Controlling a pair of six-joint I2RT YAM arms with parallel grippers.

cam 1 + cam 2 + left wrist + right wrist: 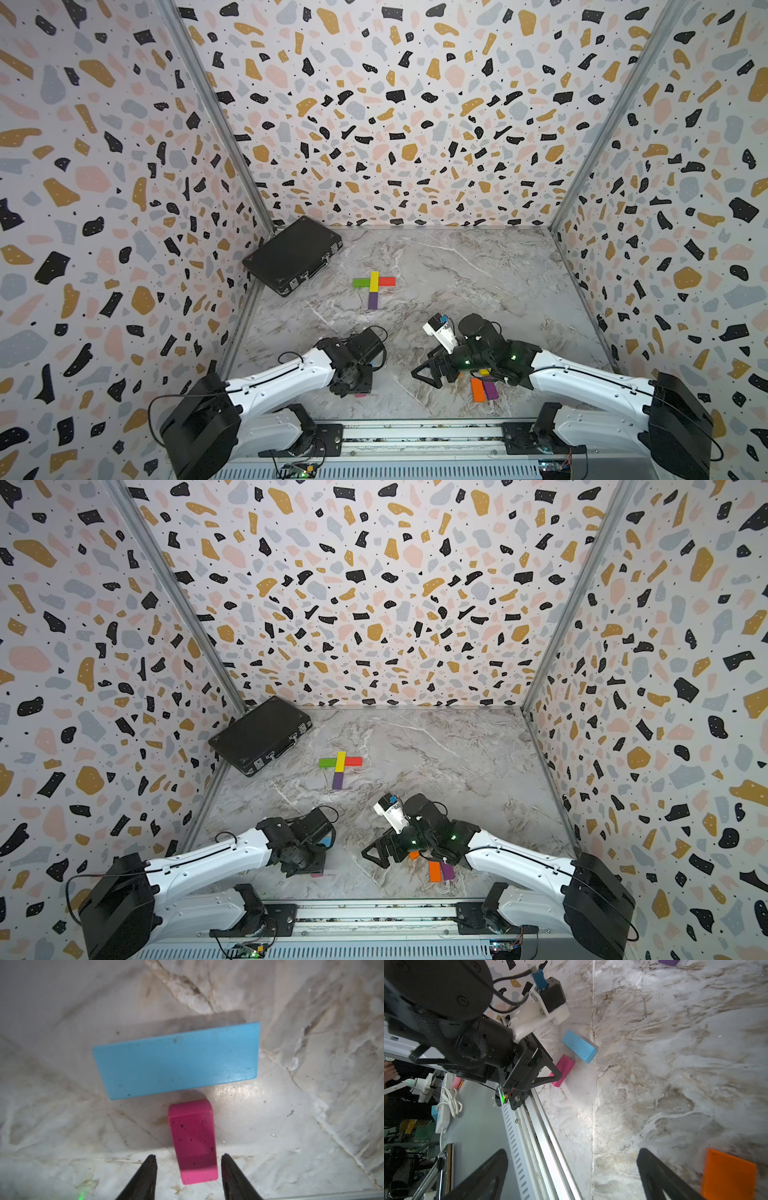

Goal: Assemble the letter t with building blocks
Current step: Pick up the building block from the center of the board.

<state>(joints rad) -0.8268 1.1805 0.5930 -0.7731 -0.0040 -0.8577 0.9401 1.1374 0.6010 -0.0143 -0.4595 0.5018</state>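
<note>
Marble table (457,270), terrazzo walls (395,104). My left gripper (189,1156), spread, straddles the pink block (192,1132) without touching; my right gripper (573,1150) gapes wide.

left arm (282,376): reaches from the near left base toward the middle, forearm held low.
left wrist (357,353): bent over, tool aimed straight down.
left gripper (189,1155): faces down, jaws about halfway apart, clamped on nothing.
right arm (582,374): stretches from the near right base toward the middle, forearm low.
right wrist (482,345): rolled sideways, tool aimed left.
right gripper (573,1152): jaws spread wide, empty, pointing left toward the left arm.
</note>
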